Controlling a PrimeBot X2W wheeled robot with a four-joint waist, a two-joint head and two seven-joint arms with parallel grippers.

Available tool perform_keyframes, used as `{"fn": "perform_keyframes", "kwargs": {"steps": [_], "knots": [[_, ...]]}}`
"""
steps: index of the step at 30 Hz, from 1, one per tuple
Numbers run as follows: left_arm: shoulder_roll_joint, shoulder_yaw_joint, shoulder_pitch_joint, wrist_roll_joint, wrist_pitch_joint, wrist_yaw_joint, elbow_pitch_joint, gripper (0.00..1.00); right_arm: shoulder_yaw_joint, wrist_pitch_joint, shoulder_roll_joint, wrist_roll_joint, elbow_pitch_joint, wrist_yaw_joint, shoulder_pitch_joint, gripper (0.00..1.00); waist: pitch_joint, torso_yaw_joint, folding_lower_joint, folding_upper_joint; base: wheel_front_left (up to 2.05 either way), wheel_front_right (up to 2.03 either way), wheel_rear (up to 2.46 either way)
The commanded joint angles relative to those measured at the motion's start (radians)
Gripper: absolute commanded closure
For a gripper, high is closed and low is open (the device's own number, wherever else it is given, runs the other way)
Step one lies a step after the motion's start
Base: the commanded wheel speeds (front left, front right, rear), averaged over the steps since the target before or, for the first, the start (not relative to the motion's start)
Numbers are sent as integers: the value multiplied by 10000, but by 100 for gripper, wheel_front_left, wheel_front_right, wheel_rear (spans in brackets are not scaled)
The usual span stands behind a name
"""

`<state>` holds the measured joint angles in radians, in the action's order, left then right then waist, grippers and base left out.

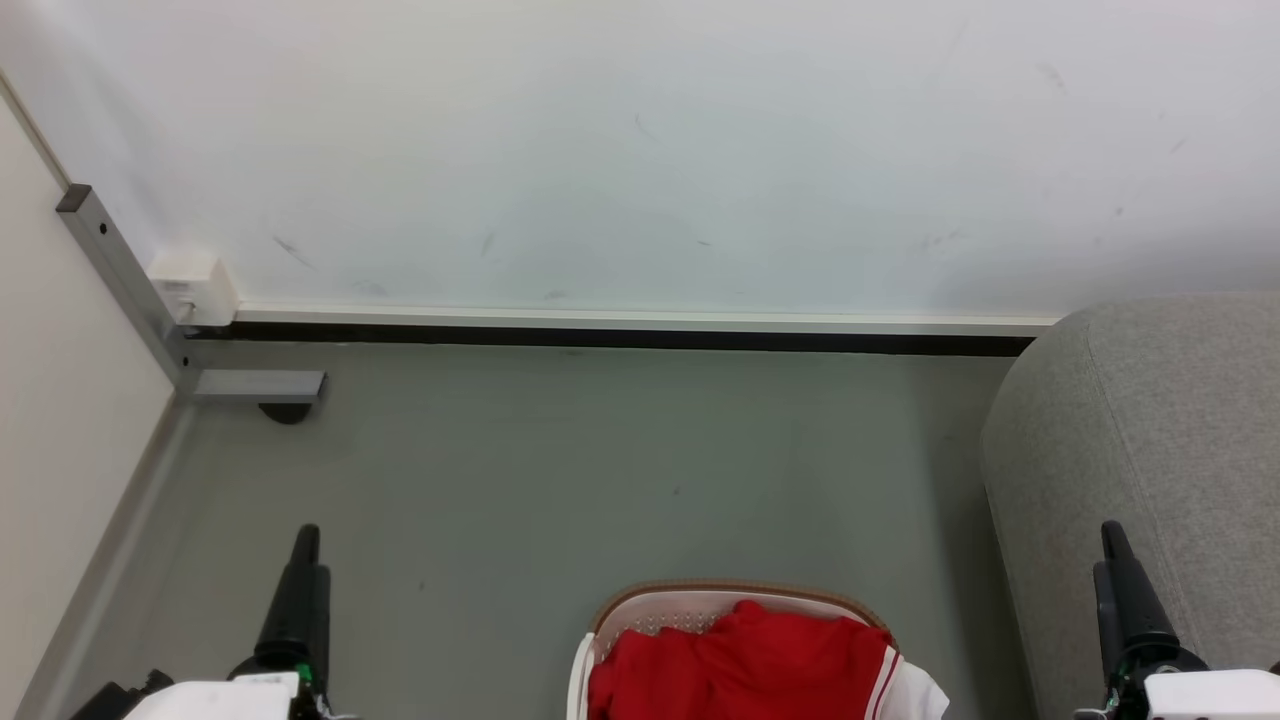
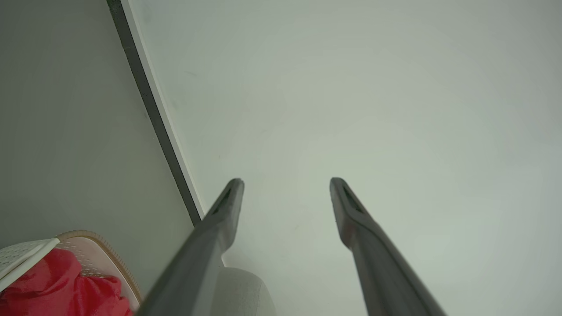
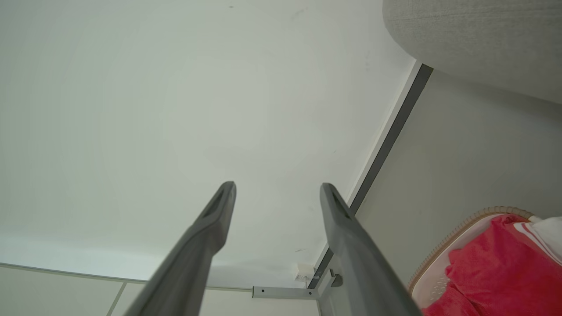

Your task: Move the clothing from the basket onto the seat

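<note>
- Basket — bottom centre of frame, red clothing heaped inside.
- Seat — grey, right edge.
- Left gripper, right gripper — both spread wide, empty.

The head camera looks forward and down from above: floor, wall, the basket close at its bottom edge. Both wrist cameras face that wall from either side of the basket — each catches its rim in a lower corner.
</note>
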<state>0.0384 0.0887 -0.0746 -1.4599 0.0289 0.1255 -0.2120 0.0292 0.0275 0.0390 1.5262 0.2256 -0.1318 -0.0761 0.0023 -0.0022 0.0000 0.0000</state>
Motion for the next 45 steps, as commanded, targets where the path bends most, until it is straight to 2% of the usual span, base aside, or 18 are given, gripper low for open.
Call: {"fn": "perform_keyframes", "kwargs": {"steps": [1, 14, 31, 45], "knots": [[65, 17, -131, 374, -152, 25, 320, 0, -152, -133, 102, -432, -263, 3, -223, 0, -7, -11, 0, 0, 0, 0, 0], [82, -4, -3, 3233, -669, 8, 624, 0, -601, -652, 217, -3216, -572, 5, -131, 0, -75, -23, 0, 0, 0, 0, 0], [132, -533, 179, 7506, -1245, -661, 779, 0, -908, -1227, 236, -6688, -400, 8, -60, 0, -159, -22, 0, 0, 0, 0, 0], [399, -1096, 270, 9283, -1632, -1180, 712, 0, -960, -1621, 151, -8582, -48, 10, -10, 0, -232, -27, 0, 0, 0, 0, 0]]}}
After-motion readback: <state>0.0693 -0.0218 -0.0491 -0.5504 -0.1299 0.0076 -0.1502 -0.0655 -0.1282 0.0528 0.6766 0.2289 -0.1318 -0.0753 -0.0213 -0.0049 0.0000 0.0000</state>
